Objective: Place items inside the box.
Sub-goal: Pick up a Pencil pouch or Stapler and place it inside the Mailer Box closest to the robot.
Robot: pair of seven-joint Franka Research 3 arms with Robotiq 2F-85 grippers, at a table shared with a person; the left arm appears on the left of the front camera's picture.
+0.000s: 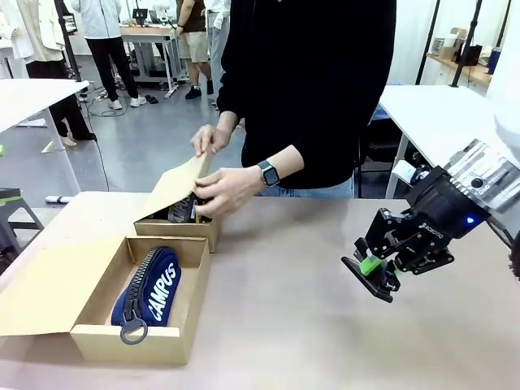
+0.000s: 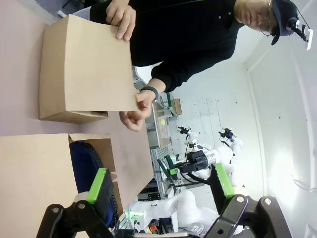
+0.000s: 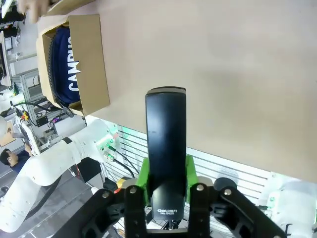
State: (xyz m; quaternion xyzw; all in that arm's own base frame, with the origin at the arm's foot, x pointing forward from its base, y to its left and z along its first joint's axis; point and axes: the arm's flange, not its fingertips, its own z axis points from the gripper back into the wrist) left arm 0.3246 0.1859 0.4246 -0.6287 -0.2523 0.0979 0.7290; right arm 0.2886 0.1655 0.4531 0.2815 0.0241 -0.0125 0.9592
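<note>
The larger box (image 1: 122,345) sits open on the counter (image 1: 309,325) with the navy pouch (image 1: 154,284) lying inside it, so by my reading one item is packed. A person's hand (image 1: 223,189) is busy at the smaller box (image 1: 183,233) just behind. The black stapler (image 3: 166,134) is not yet in: the right fingers (image 3: 190,171) are clenched on it above bare counter, well apart from the box, while the left fingers (image 2: 99,186) stand spread and empty near the box.
</note>
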